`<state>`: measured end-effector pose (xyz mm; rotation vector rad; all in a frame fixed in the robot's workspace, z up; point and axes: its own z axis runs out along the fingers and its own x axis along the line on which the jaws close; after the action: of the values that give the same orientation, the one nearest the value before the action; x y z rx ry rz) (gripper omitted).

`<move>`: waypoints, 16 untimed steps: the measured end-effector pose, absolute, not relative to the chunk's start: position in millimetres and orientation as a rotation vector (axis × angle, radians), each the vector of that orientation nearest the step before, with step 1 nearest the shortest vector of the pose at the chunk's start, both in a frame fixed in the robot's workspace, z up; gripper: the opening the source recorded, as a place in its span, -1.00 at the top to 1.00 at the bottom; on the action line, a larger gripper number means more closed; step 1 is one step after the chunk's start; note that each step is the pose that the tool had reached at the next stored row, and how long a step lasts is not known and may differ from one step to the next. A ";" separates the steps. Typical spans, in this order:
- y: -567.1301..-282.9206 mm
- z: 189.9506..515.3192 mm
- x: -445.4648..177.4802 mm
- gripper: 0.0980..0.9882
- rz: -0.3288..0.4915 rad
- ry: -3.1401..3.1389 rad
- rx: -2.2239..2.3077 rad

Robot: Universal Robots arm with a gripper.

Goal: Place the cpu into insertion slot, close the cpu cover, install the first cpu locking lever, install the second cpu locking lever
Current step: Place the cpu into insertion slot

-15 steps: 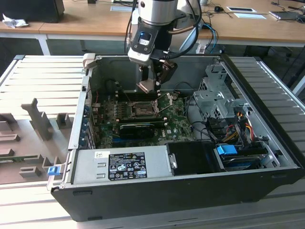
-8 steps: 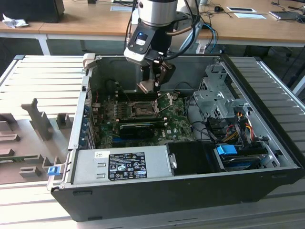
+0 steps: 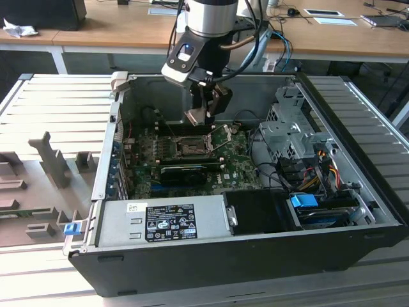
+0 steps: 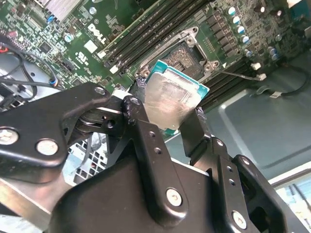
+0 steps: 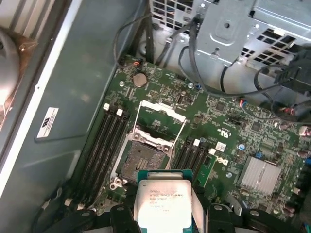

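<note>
Gripper [image 3: 206, 116] clamped on cpu [image 5: 164, 204] above insertion slot [image 5: 141, 160], cpu cover [image 5: 163, 110] raised open, memory slots [image 5: 104, 145] either side

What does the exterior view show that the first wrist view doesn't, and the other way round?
Exterior view: the whole open computer case, its grey power supply and the arm above. First wrist view: the coin cell battery, the finned heatsink and the print on the cpu. Both: the end effector holding the cpu near the empty insertion slot on the green motherboard.
</note>
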<state>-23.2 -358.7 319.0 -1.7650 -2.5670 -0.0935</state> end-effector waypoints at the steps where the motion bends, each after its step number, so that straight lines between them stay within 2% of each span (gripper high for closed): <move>1: -358.7 318.6 -23.2 0.03 -0.094 -2.562 -1.772; 16: -358.6 303.5 -23.2 0.03 -0.093 -2.465 -1.912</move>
<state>-23.2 -358.6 303.5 -1.9119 -2.4652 -0.0933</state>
